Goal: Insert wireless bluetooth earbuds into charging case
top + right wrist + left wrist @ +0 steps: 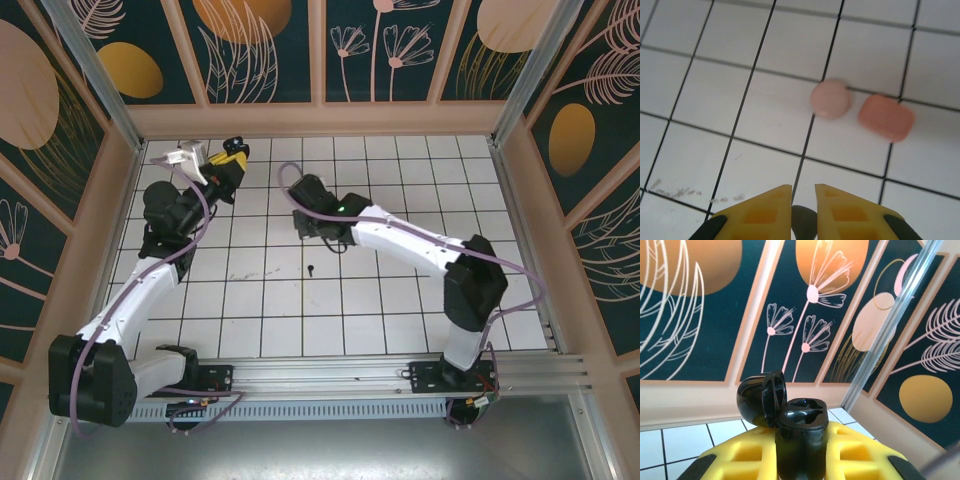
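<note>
Left claw (801,452) clamps the open black charging case (801,422), far left. Right claw (803,190) is pinched narrow on a dark earbud (804,224) mid-table. A second black earbud (312,268) lies loose just nearer.

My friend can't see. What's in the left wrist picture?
A small black charging case, lid flipped open and slots looking empty, stands gripped between the yellow fingers of the left gripper. Behind it is a dark wall painted with flowers.
</note>
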Motion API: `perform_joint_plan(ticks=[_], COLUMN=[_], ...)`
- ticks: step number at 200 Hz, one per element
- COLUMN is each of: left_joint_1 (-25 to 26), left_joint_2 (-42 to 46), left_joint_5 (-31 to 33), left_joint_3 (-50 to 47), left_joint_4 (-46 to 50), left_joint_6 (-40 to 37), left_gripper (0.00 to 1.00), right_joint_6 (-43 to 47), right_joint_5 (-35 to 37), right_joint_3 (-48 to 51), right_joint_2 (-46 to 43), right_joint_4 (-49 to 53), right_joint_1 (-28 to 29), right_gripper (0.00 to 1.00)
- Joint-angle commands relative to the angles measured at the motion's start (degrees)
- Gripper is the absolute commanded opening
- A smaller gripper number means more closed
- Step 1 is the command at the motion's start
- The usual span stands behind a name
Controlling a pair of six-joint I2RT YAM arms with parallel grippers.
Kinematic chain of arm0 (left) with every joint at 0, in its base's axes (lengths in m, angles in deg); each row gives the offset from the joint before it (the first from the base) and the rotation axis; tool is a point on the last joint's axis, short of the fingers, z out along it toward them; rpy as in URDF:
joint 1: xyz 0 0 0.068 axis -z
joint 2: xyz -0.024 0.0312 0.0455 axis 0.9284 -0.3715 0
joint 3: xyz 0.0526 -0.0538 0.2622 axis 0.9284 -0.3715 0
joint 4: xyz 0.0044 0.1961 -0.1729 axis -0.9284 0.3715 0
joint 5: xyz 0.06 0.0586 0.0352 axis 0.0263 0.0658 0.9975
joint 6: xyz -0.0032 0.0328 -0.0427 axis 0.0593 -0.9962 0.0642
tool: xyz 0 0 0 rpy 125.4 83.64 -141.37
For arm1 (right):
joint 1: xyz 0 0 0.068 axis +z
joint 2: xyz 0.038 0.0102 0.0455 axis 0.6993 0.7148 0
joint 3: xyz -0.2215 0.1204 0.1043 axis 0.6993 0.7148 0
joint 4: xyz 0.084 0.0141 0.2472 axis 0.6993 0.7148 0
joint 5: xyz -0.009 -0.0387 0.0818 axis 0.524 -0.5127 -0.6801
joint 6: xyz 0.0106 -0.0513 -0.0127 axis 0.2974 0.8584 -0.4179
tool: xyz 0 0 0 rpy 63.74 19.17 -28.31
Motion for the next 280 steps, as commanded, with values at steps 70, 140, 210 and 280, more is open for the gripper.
perform_joint_plan(ticks=[70,140,210,280], left_joint_1=[5.0,12.4,16.7,18.2], left_joint_2=[-0.3,-13.8,-24.3,-27.8], left_joint_5=[-2.2,-7.4,-15.3,-18.9], left_joint_3=[-19.0,-20.1,-11.3,-6.8], left_joint_4=[-30.3,-45.4,-48.3,-50.6], left_joint_6=[-9.3,-13.6,-13.1,-10.3], left_gripper=[0.0,0.0,0.0,0.0], right_joint_6=[7.3,13.8,21.3,22.1], right_joint_5=[1.8,-1.3,-9.9,-13.3], right_joint_3=[-0.3,5.3,14.1,18.0], right_joint_2=[-13.3,-21.1,-27.1,-28.1], right_joint_4=[-2.8,-14.1,-25.4,-29.7], right_joint_1=[-5.2,-5.3,-5.0,-4.2], right_gripper=[0.16,0.16,0.16,0.16])
